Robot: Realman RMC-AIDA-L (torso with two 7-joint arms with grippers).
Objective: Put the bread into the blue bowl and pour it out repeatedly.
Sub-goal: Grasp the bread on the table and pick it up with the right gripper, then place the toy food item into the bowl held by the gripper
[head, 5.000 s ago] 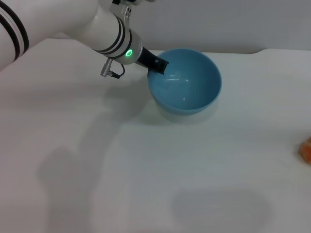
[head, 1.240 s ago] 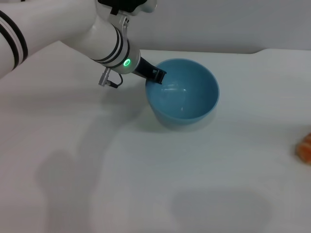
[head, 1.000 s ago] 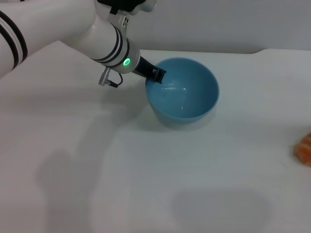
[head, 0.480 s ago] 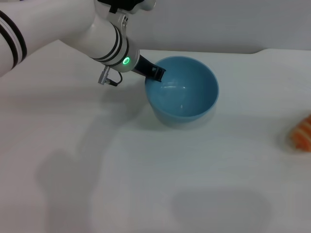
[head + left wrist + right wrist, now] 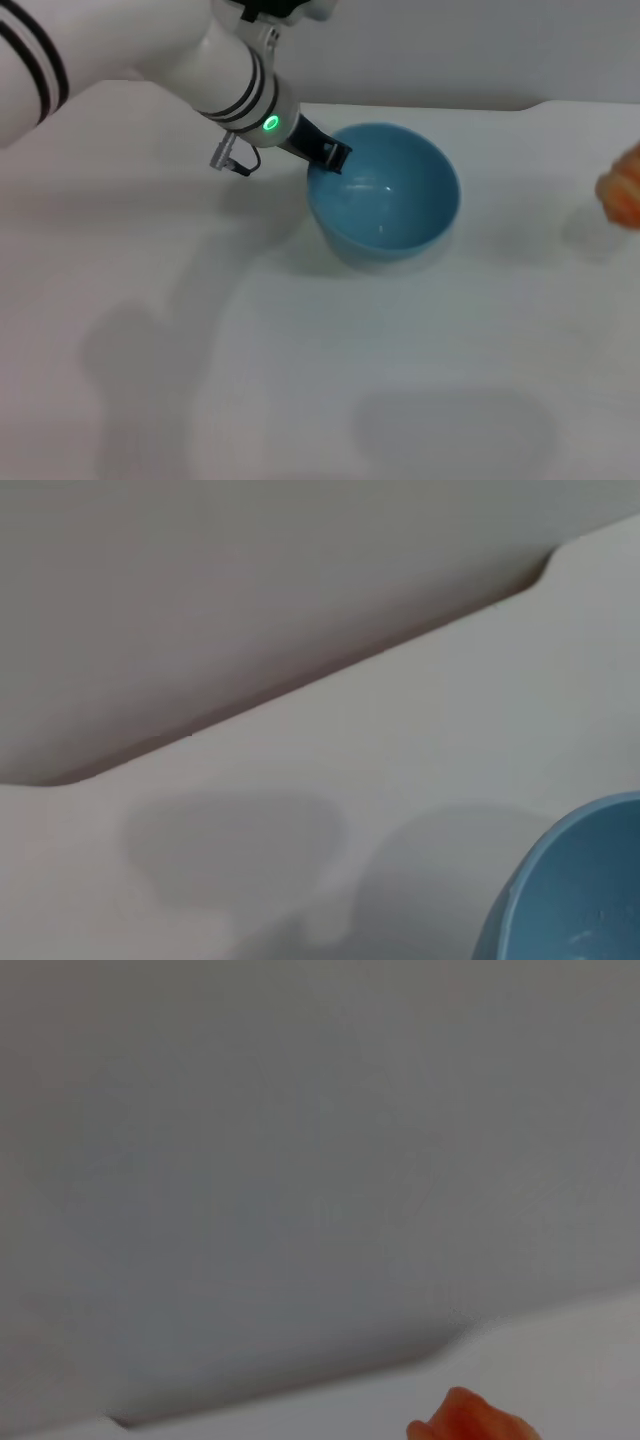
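Head view — bread (image 5: 622, 190) edge-cropped, left gripper (image 5: 330, 155) on blue bowl (image 5: 385, 200)

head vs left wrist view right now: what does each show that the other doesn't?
Head only: the left gripper clamped on the blue bowl's rim, the empty inside of the bowl, and the bread at the right edge, raised off the white table with its shadow below. Left wrist only: nothing extra, just a closer look at the table's far edge. Both: part of the bowl and the table.

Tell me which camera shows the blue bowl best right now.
The head view: the whole blue bowl shows, empty, with the left gripper on its rim. The left wrist view catches only an edge; the right wrist view shows none.
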